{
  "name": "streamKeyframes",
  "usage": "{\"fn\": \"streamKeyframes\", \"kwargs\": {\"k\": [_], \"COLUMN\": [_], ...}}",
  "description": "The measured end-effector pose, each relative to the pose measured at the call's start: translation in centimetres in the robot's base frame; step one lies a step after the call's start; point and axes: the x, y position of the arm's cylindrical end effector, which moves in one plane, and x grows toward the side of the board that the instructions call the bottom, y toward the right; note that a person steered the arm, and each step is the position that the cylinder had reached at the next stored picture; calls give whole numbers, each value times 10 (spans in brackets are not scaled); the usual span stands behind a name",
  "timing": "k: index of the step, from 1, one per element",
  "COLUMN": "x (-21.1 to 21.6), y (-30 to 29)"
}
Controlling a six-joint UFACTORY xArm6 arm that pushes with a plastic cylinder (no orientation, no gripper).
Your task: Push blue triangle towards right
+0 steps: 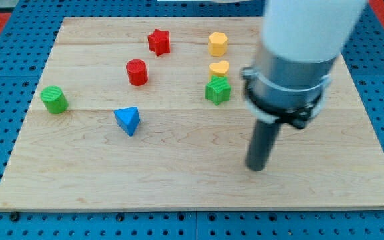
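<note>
Blue triangle (128, 121) left of board centre, alone, nothing touching it. My tip (256, 167) down on the wooden board (179, 180), well apart from the triangle, toward the view's right and a bit lower. No claw on this rig (plain rod, so nothing to open, close or grip). Green cylinder (55, 99) near left edge. Red cylinder (137, 72) and red star (159, 41) above the triangle. Yellow hexagon (218, 44) up top; yellow heart (219, 68) just below, against green star (217, 91).
</note>
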Motion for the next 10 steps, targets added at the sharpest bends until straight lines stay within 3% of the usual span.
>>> {"fn": "streamKeyframes", "kwargs": {"k": [1, 4, 6, 8, 9, 10], "x": [3, -7, -78, -101, -118, -111], "y": [-48, -302, -187, -246, -140, -114]}}
